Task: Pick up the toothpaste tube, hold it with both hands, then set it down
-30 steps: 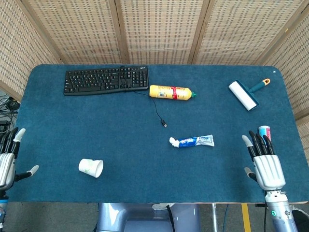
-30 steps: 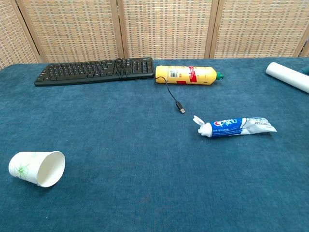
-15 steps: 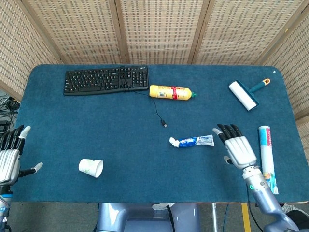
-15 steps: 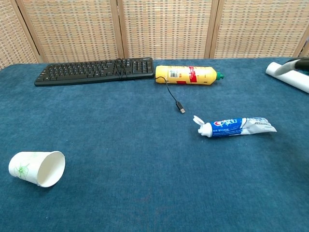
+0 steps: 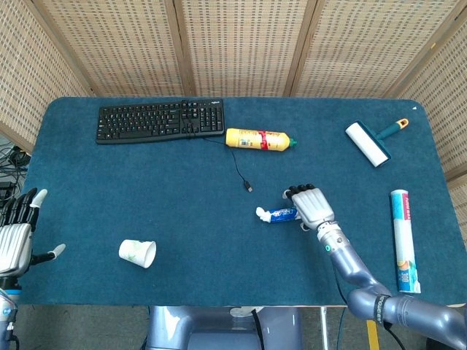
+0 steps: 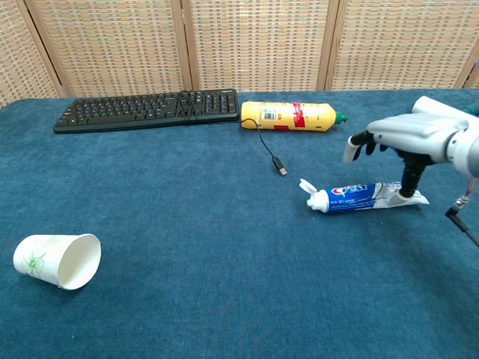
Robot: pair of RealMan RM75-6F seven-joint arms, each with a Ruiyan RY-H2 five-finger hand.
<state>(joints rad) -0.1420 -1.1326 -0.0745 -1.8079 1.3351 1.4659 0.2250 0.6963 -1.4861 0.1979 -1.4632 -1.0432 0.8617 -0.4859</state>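
The toothpaste tube [image 6: 365, 197] is seen lying lengthwise left-to-right at centre-right of the surface [image 5: 182, 204], directly beneath the empty, partly closed right hand [image 6: 408, 134]; the open left hand [image 5: 16, 237] is parked far left

Light is even, bright and diffuse in both views, seemingly from overhead. The dark blue felt-covered table [image 5: 146, 189] shows no glare, and shadows are faint, only a soft one under the right hand [image 6: 419, 134] and its fingers [image 6: 358, 142]. The head view is sharp throughout; the chest view looks slightly softer toward its right edge. Some motion blur shows on the right hand in the chest view.
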